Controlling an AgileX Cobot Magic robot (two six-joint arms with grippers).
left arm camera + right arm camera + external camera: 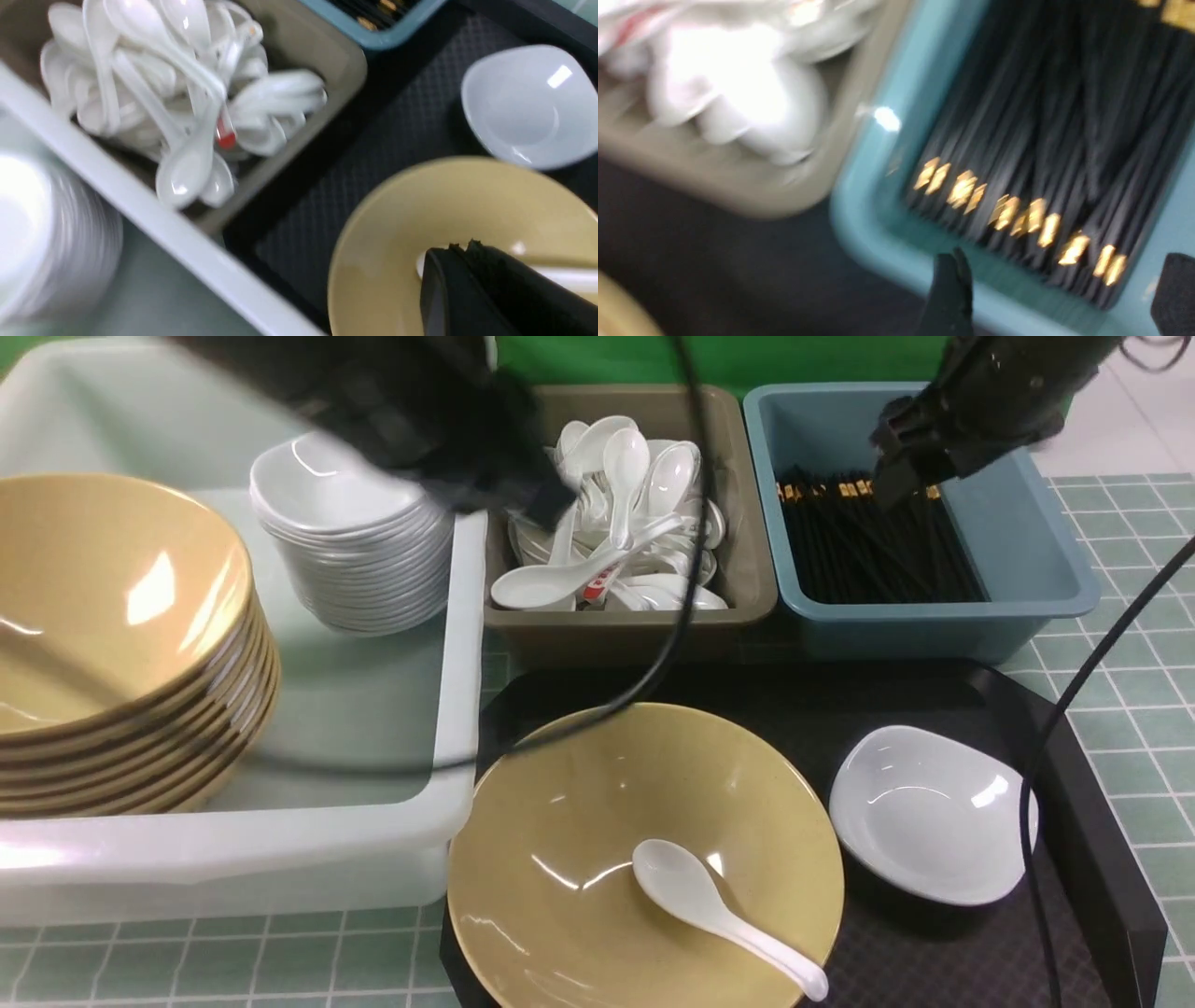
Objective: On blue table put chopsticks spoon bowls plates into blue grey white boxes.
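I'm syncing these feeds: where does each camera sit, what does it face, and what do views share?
Front: on the robot, facing forward over the black textured tray; left arm, right arm show.
Left wrist: above the glossy tan bowl; shut left gripper shows.
Right wrist: over the blue plastic bin of black chopsticks; open right gripper shows.
All share the grey bin of white spoons.
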